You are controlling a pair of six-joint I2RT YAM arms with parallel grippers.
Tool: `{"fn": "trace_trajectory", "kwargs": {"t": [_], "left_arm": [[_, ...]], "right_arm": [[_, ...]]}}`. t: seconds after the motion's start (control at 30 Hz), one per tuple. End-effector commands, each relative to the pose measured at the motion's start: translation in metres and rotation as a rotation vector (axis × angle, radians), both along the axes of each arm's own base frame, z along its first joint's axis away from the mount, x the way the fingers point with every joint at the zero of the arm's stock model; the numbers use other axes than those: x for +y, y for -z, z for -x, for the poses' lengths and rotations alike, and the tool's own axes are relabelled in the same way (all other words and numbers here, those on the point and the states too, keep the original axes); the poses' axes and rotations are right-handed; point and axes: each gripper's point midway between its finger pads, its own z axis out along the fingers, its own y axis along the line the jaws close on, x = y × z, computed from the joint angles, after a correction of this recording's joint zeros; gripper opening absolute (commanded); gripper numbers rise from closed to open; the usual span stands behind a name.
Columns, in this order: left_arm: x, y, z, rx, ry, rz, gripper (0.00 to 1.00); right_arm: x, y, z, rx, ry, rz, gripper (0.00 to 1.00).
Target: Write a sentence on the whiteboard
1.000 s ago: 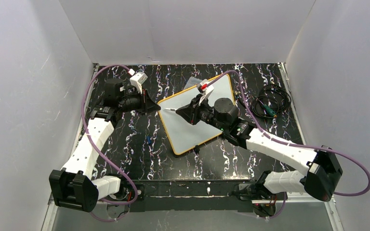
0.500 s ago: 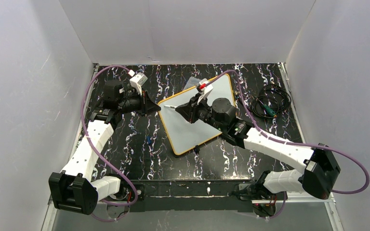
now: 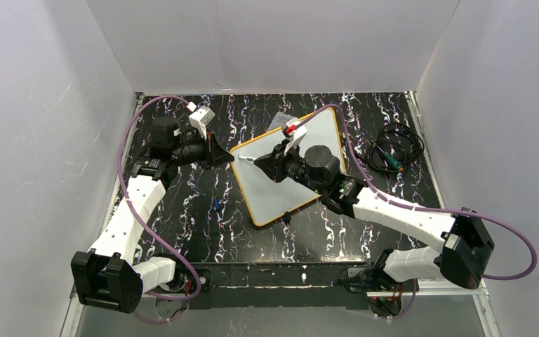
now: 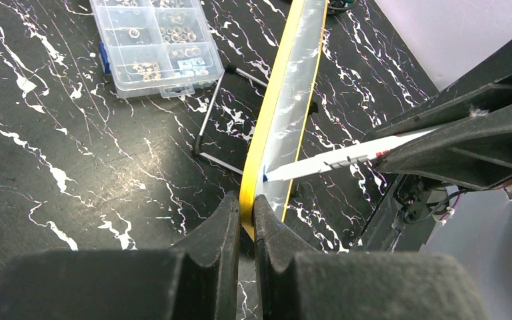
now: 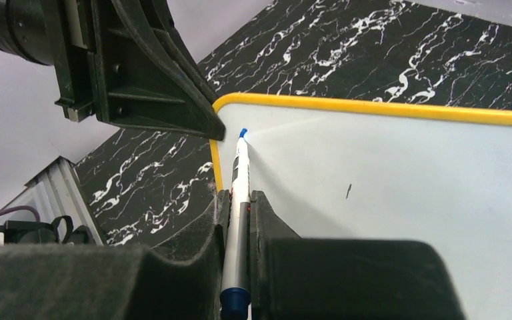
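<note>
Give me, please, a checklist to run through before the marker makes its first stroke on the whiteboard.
1. Whiteboard steadied: the left jaws are shut on its yellow frame near the corner. Ok.
2. Marker gripped: the right jaws are shut around its barrel. Ok.
3. Cap off: the blue tip is bare. Ok.
4. Tip placed for a top line: it sits just inside the board's corner, beside the left jaws. Ok.
5. Tip touching the surface: cannot tell.
6. Writing area blank: there is no lettering, only one small dark mark. Ok.
</note>
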Motion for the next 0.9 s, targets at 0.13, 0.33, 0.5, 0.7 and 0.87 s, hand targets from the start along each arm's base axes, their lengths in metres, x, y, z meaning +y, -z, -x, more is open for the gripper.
{"fn": "trace_trajectory", "kwargs": {"t": [0.13, 0.33, 0.5, 0.7, 0.87], "left_arm": [[-0.003, -0.005, 0.012, -0.036, 0.049, 0.004, 0.0], [-0.002, -0.005, 0.012, -0.037, 0.045, 0.002, 0.0], [-0.002, -0.005, 0.012, -0.038, 0.044, 0.0, 0.0], [-0.002, -0.004, 0.012, -0.038, 0.044, -0.002, 0.0], [-0.002, -0.005, 0.012, -0.04, 0.048, 0.001, 0.0]], "right_arm": [[-0.01, 0.018, 0.012, 0.026, 0.013, 0.063, 0.01], [-0.01, 0.023, 0.022, 0.041, -0.01, 0.078, 0.01], [-0.007, 0.0, 0.026, 0.006, -0.031, 0.004, 0.01], [-0.006, -0.019, 0.02, -0.031, -0.004, -0.053, 0.01], [-0.003, -0.018, 0.012, -0.045, 0.019, -0.034, 0.01]]}}
